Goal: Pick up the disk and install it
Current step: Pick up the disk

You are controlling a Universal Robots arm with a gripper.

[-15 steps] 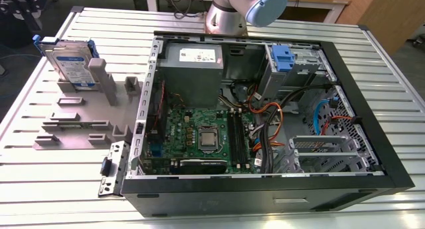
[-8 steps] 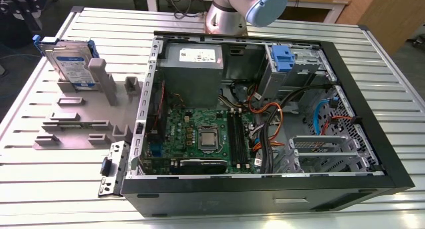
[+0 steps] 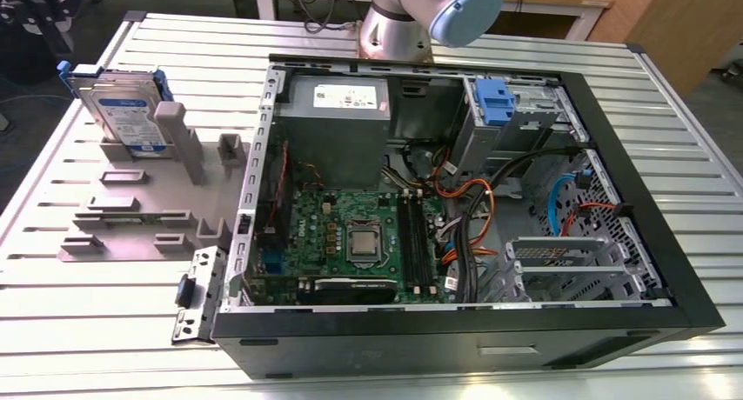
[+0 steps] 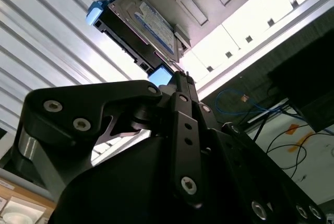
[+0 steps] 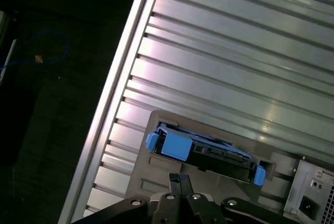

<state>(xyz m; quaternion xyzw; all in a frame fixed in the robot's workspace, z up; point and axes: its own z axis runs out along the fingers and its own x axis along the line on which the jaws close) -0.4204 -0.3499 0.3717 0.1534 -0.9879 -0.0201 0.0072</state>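
Ribbed silver slats make up the table, which carries an open computer case and, just beside the case on the exterior view's left, a grey slotted holder block. The disk stands on edge in the end of that block nearest the table's far corner on the exterior view's left. Its white-and-blue label faces outward and blue rails run along its edges.

Inside the case lie a green motherboard, a grey power supply toward the far edge, and a small blue latch at the drive bay by the case's far corner. The arm's base rises at the table's far edge behind the case.

Both wrist views look past the black gripper toward the disk, which is seated in the grey holder with the table's slats around it. In the second wrist view the gripper points at the disk's blue end. The gripper is near the disk, which rests in the block rather than in its grasp. The gripper is closed; whether it touches the drive cannot be told.
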